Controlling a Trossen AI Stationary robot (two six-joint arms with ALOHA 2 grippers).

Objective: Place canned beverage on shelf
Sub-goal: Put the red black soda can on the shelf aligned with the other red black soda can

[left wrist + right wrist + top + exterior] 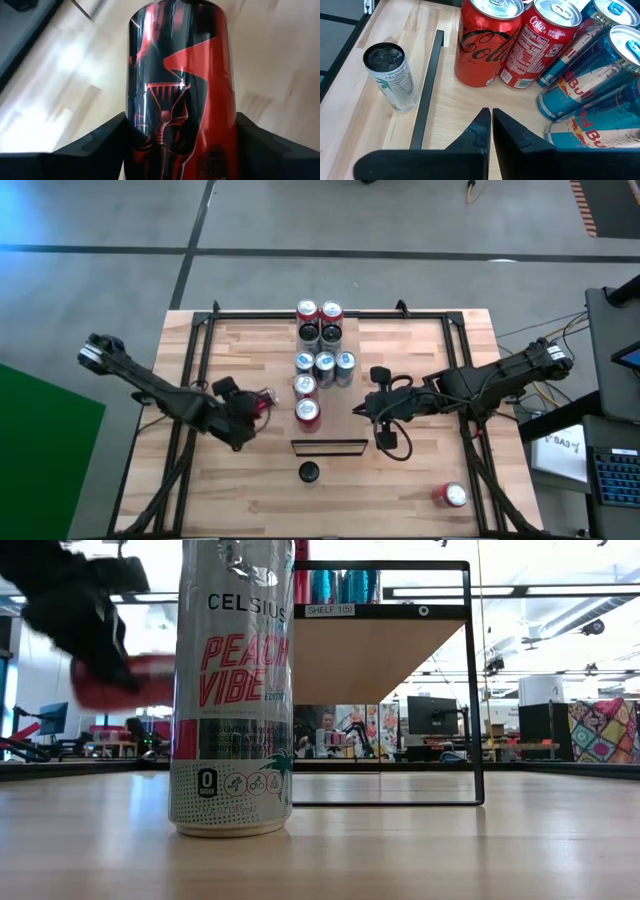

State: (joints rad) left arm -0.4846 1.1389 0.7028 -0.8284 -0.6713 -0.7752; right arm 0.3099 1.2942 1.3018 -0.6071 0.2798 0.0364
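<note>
A red-and-black can (180,65) is lifted over the table's left half, and my left gripper (248,408) is shut on it. In the low view this can (130,680) shows blurred and clear of the tabletop. The shelf (370,650) stands mid-table on a dark frame. It carries a row of red and blue cans (318,360) on their bases. A silver Celsius can (309,472) stands upright on the table in front of the shelf's near end. My right gripper (491,114) hovers shut beside the shelf's right side, touching nothing. My left gripper pinches the red-and-black can by its two curved sides (137,120) between its two fingers (100,142). It comes from the table's left, slanting down. The can runs on ahead of the fingers, tilted and clear of the table.
A further red can (450,495) stands near the table's front right corner. Two Coca-Cola cans (487,42) and blue Red Bull cans (590,75) crowd the shelf close ahead of my right gripper. Bare wood lies to the left of the shelf.
</note>
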